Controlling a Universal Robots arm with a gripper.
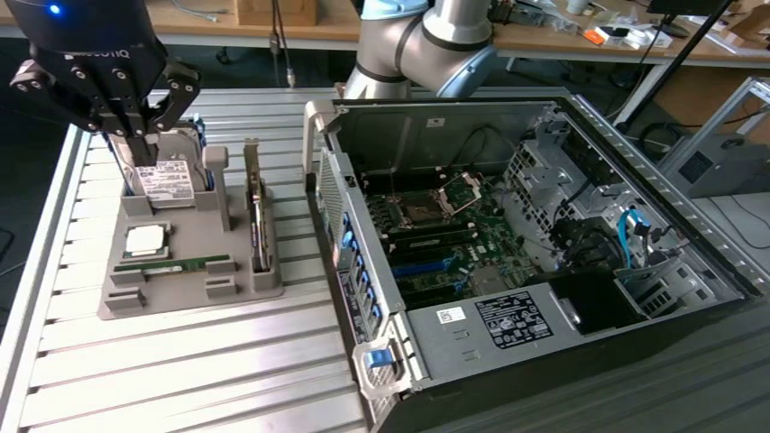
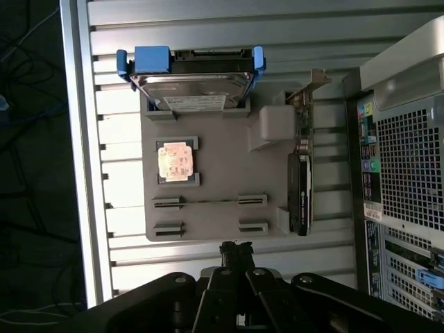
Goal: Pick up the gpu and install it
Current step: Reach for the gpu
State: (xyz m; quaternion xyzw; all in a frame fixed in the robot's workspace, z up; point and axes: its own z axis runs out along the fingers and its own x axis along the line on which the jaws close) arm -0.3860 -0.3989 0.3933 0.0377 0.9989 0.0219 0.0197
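Currently claw [image 1: 132,133] clenched, empty, hanging over the gray tray [image 1: 193,287]. Tray holds one hard drive [image 1: 169,180], one CPU [image 1: 147,237], one memory stick [image 1: 176,267] and one gpu [image 1: 256,212], which stands on edge in the slot nearest the case [image 1: 416,135]. Exterior view looks into the open case at the motherboard [image 1: 445,244]; wrist view catches its perforated rear panel [image 2: 409,166].

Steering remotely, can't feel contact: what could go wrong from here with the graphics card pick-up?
1. The gripper is shut and hangs off to the side of the graphics card, toward the hard drive; descending like this it would likely strike something rather than grasp.
2. The card stands edge-on in its holder close beside the computer case; a skewed lift could knock the case wall.
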